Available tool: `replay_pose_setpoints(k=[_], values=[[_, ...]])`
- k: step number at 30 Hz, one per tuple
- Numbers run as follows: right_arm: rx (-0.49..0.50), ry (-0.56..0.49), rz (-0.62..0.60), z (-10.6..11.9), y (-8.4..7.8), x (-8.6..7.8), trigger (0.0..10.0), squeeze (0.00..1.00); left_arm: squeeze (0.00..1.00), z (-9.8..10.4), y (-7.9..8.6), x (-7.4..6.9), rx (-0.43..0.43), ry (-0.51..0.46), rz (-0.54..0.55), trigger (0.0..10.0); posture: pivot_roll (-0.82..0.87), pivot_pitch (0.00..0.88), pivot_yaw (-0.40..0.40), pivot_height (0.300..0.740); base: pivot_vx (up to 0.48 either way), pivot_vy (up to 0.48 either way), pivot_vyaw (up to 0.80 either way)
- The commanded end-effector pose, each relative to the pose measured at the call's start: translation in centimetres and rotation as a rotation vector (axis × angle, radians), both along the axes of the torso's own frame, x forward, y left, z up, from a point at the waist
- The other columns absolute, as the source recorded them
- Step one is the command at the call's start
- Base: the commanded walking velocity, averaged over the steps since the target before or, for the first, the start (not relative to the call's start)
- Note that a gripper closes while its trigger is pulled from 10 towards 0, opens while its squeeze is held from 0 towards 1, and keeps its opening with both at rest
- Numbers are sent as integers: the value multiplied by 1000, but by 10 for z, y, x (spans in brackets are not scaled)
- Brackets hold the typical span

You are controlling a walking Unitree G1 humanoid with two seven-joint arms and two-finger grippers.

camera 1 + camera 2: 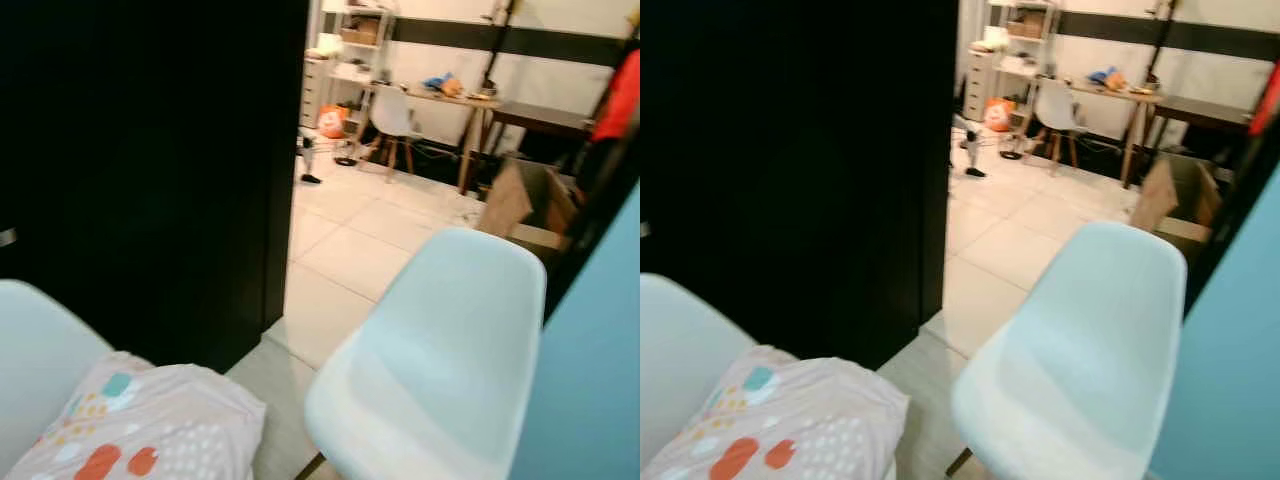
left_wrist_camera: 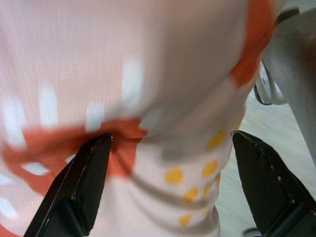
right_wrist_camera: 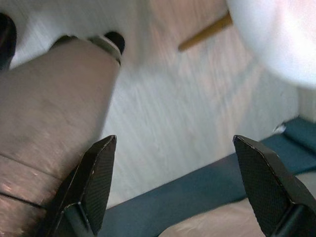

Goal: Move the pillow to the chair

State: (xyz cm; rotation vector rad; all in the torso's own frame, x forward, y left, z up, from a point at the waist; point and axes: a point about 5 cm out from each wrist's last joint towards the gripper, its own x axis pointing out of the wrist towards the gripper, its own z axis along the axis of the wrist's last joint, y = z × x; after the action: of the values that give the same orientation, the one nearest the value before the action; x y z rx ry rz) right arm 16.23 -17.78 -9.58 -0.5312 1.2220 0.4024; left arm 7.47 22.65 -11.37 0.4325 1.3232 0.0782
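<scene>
The pillow point(image 1: 140, 425), pale pink with orange, yellow and teal spots, sits nearest the head camera at the lower left, against a white chair point(image 1: 35, 350) on that side. In the left wrist view the left gripper point(image 2: 170, 185) has its black fingers point(image 2: 81, 185) spread wide on either side of the pillow's fabric, which presses close between them. The right gripper point(image 3: 175, 185) hangs open above the grey floor point(image 3: 163, 123), holding nothing. A second white chair point(image 1: 440, 360) stands just right of the pillow, apart from it.
</scene>
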Motion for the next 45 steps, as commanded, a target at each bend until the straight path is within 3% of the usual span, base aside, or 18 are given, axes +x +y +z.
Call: replay_pose_setpoints(k=[1,4,5,7,9,10,11,13,16,17,18,21,27,29,30,34,37,45], values=[[-11,19,15,-2,-2,-5,10000,0,0,3,-3,14,5,-74,3,10000,107,0,-78,740,0,0,-781],[-17,21,19,-2,-4,-6,10000,0,0,6,1,23,-1,-146,74,10000,107,0,-78,740,0,0,-777],[-25,25,23,-3,-7,-9,10000,0,0,11,5,35,-27,-227,174,10000,114,0,-75,740,0,0,-781],[-25,25,23,-3,-7,-9,10000,0,0,11,5,35,-27,-227,174,10000,114,0,-75,740,0,0,-781],[-36,32,25,-5,-11,-15,10000,0,0,21,5,66,-272,-424,469,10000,112,0,-72,740,0,0,-781],[-36,32,25,-5,-11,-15,10000,0,0,21,5,66,-272,-424,469,10000,112,0,-72,740,0,0,-781],[-40,36,22,-6,-13,-19,10000,0,0,32,-1,92,-493,-599,588,10000,115,0,-71,740,0,0,-781],[-41,38,19,-6,-14,-21,10000,0,0,38,-6,105,-574,-651,577,10000,112,0,-68,740,0,0,-781],[-41,38,18,-6,-14,-21,10000,0,0,40,-13,110,-608,-661,539,10000,113,0,-69,740,0,0,-781],[-42,38,16,-7,-15,-22,10000,0,0,41,-24,116,-646,-663,487,10000,113,0,-67,740,0,0,-781],[-42,38,16,-7,-15,-22,10000,0,0,41,-24,116,-646,-663,487,10000,113,0,-67,740,0,0,-781],[-43,39,16,-7,-15,-23,10000,0,0,42,-51,122,-649,-609,290,10000,122,0,-68,740,0,0,-781],[-41,39,22,-7,-14,-23,10000,0,0,39,-44,118,-578,-573,245,10000,127,0,-69,740,0,0,-781],[-38,36,29,-7,-11,-22,10000,0,0,33,-33,104,-506,-514,206,10000,119,0,-76,740,0,0,-781],[-38,36,29,-7,-11,-22,10000,0,0,33,-33,104,-506,-514,206,10000,119,0,-76,740,0,0,-781],[-25,26,20,-7,-8,-19,10000,0,0,30,-4,88,-415,-528,345,10000,115,6,-80,740,0,0,-781],[-25,32,-11,-8,-11,-25,10000,0,0,27,17,70,-304,-509,456,10000,105,25,-63,740,0,0,-781],[-34,39,-33,-10,-15,-32,10000,0,0,22,9,64,-278,-453,400,10000,48,16,-41,740,0,0,-781]])
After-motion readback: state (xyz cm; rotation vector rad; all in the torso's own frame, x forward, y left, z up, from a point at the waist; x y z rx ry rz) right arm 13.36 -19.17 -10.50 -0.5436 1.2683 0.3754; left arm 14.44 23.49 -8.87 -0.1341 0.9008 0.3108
